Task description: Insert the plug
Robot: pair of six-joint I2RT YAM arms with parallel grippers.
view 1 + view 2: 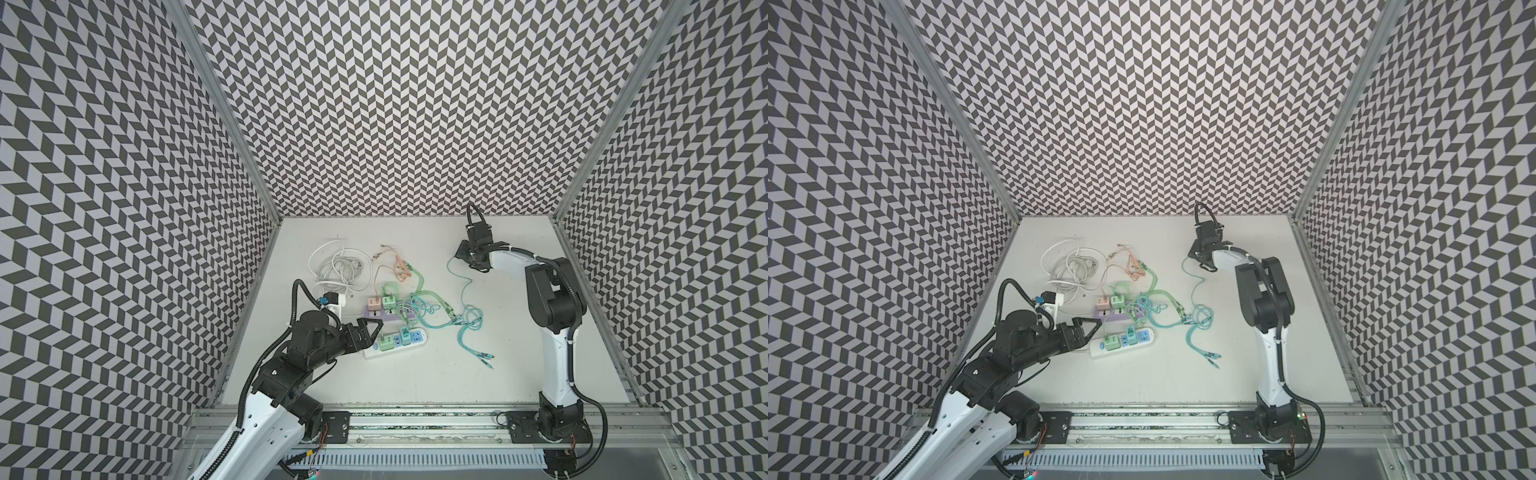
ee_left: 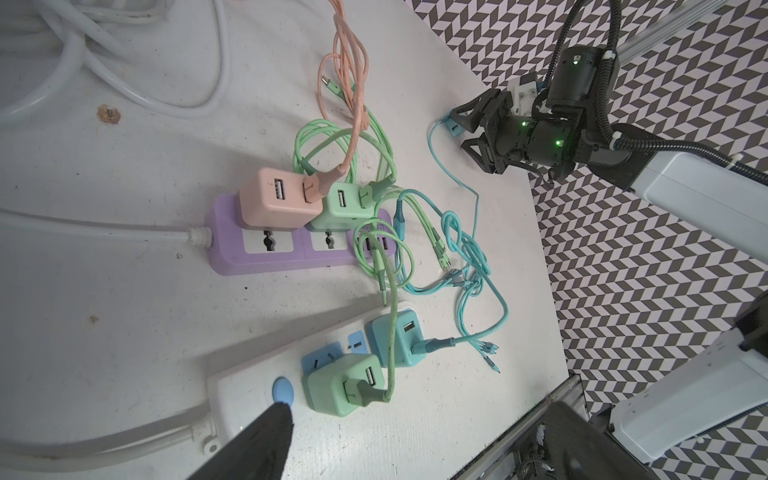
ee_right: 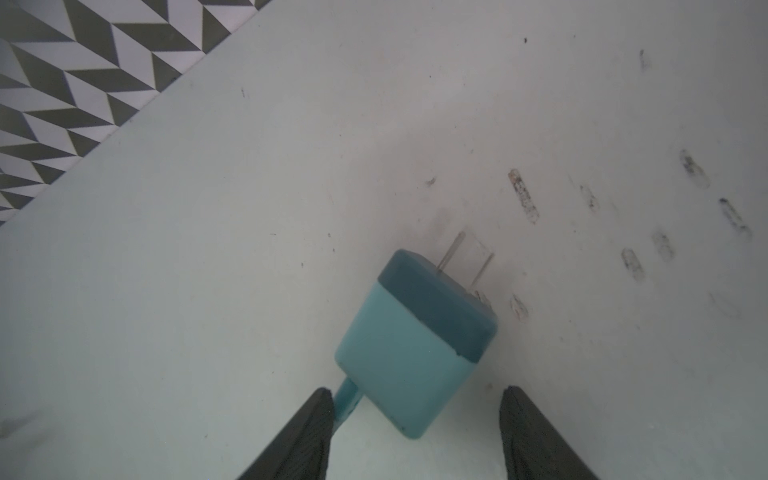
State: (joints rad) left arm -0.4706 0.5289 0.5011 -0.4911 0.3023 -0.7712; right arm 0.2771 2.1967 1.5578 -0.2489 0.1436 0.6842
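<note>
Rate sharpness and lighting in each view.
Both top views: sharp, evenly lit, no glare. Left wrist view: crisp, with a soft shadow beside the white power strip. Right wrist view: dimmer, the blue charger slightly blurred.

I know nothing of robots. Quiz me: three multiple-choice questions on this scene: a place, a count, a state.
1. Where is the loose teal charger? A plugged into a socket; B lying on the table; C hanging on the wall.
2. How many chargers sit in the white strip? A one; B two; C four.
3. The right pincer is: A open; B shut on a cable; C hidden.
B: prongs bare, flat on the table. B: one green charger, one plugged teal charger. A: its fingers stand apart.
</note>
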